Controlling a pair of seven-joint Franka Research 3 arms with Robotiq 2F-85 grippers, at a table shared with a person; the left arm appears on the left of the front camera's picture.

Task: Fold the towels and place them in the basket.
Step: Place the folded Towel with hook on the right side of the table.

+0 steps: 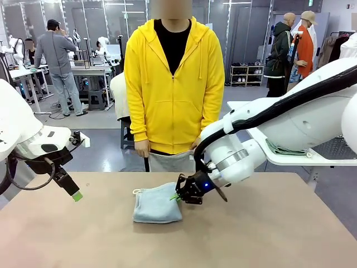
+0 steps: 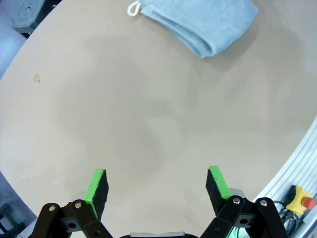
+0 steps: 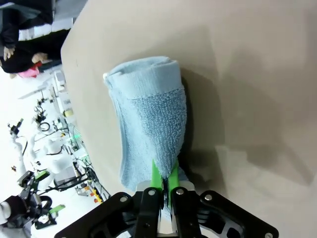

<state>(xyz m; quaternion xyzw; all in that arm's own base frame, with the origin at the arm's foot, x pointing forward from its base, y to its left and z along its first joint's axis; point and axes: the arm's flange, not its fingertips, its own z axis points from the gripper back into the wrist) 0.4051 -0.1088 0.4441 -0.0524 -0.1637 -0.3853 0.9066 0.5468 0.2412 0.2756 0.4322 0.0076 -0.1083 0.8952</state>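
Nearest, at the lower left of the front view, the left pincer (image 1: 75, 194) hangs over bare desk (image 1: 251, 234) with its jaws spread wide and nothing between them. It is well apart from the towel, so it gives the cloth no support.

At the middle of the frame the blue towel (image 1: 156, 204) is folded into a thick pad just above the desk, its white loop (image 1: 135, 191) at the upper left corner. This is the task's thing, and the right pincer is moving it, raised a little off the desk.

Just right of it, the right pincer (image 1: 178, 196) is clamped on the towel's right edge. In the right wrist view the green pads (image 3: 156, 174) meet almost flush with only a thin lip of terry between them. How many layers that lip takes in is hard to tell from this angle; it may be just the top ones.

That is the main risk, in my judgement. If the arm lifts higher on so slight a bite, the lower layers could drop away and the fold would open. The cloth might also slide out of the pads altogether, as terry is soft and gives. A sideways pull would likely skew the pad.

Behind, at the far edge, a person (image 1: 173, 84) stands close to the right arm, so a wide swing could brush them.
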